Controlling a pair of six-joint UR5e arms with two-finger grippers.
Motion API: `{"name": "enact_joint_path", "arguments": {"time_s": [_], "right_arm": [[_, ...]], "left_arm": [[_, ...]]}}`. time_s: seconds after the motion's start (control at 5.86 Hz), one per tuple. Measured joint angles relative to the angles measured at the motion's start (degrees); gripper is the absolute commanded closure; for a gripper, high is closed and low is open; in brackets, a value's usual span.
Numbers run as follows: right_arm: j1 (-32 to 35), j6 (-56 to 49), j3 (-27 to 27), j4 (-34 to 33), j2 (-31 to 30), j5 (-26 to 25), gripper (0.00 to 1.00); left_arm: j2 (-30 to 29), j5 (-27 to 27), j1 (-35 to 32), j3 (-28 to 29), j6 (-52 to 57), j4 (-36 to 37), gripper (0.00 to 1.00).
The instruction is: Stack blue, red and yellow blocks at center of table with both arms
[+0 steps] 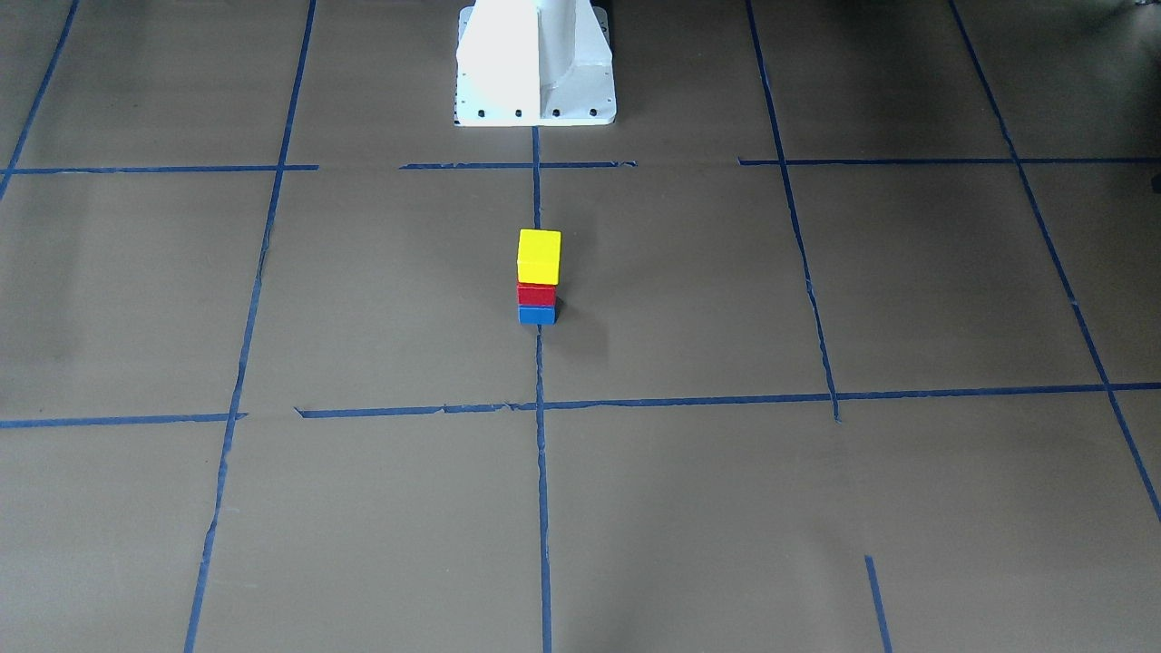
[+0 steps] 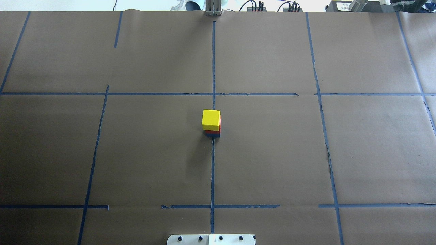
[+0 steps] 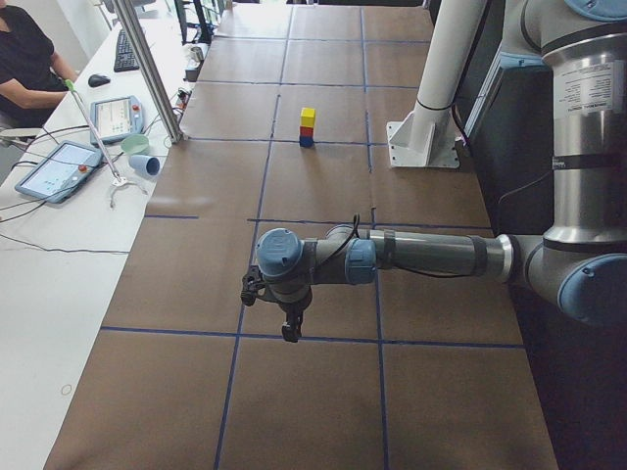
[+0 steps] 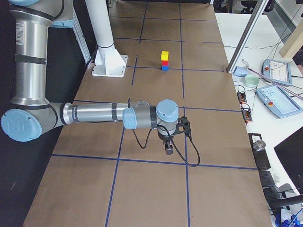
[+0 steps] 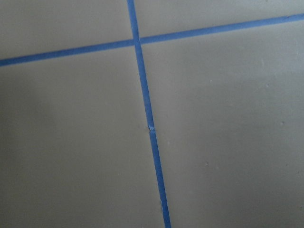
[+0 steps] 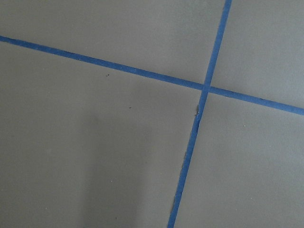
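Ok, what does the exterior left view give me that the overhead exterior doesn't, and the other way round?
Only exterior left: the left arm stretched out, its claw pointing down over bare table, plus an operator and tablets. Only overhead: cables past the far edge, no arm. Both: yellow block on red block on blue block, on the centre tape line.

Top block (image 1: 539, 256) on middle block (image 1: 536, 295) on bottom block (image 1: 536, 315)
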Motion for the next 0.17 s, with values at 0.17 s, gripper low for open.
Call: {"name": "enact_joint_path", "arguments": {"time_s": [0.17], "right_arm": [[-0.34,-0.02,0.33,-1.14,-0.03,-0.11,0.0]], "left_arm": [[0.29,0.1,-0.13,-1.04,-0.02,0.24,0.0]]}}
